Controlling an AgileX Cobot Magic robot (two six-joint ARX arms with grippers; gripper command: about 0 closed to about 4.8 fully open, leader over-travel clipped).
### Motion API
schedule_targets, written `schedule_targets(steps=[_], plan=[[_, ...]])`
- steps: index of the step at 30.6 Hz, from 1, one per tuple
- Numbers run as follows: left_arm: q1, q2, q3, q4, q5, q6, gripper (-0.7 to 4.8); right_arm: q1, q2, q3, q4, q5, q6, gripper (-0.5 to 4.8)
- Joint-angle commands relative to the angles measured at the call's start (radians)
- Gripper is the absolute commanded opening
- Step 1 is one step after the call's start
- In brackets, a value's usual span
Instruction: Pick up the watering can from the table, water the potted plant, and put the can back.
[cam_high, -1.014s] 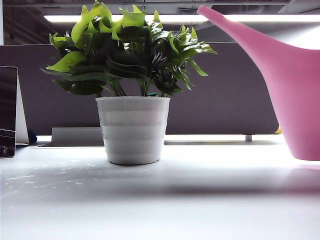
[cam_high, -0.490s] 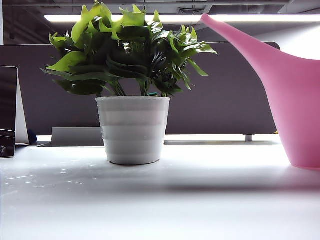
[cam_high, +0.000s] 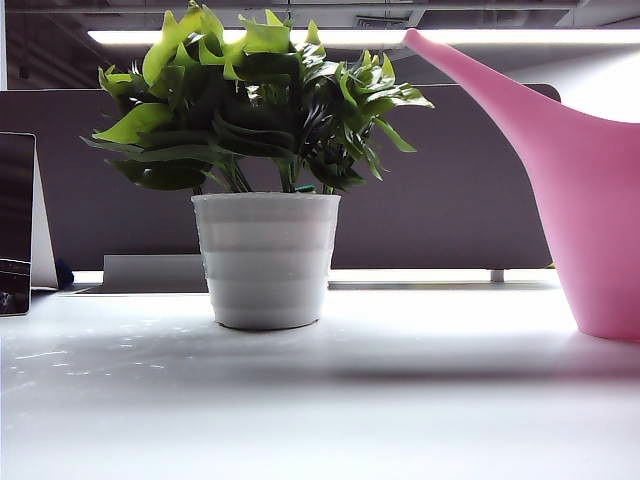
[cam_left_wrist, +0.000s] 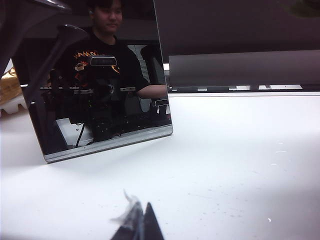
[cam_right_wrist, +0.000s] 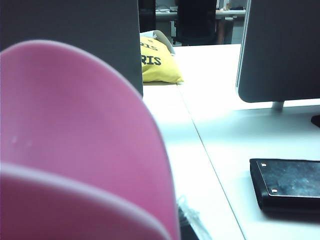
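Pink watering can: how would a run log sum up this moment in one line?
pink plastic watering can: on white table | spout toward leafy potted plant | left gripper: idle | right gripper: unseen

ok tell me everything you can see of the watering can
The watering can is smooth matte pink plastic with a rounded body and a long tapering spout rising toward the potted plant, ending level with its upper leaves. It sits at the exterior view's right edge, cut off, apparently resting on the white table. It fills much of the left half of the right wrist view; no grip shows.
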Motion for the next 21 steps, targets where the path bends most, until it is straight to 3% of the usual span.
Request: schedule_targets(steps=[1, 17, 21], plan=[[0.002, 0.001, 0.001, 0.012, 0.0, 0.0, -0.05, 0.0, -0.008, -0.003, 0.027, -0.001, 0.02, 1.27], [0.002, 0.001, 0.001, 0.012, 0.0, 0.0, -0.05, 0.0, -0.011, -0.108, 0.022, -0.002, 0.02, 1.28], [0.002, 0.001, 0.001, 0.012, 0.0, 0.0, -0.05, 0.0, -0.011, -0.13, 0.027, -0.002, 0.02, 1.82]])
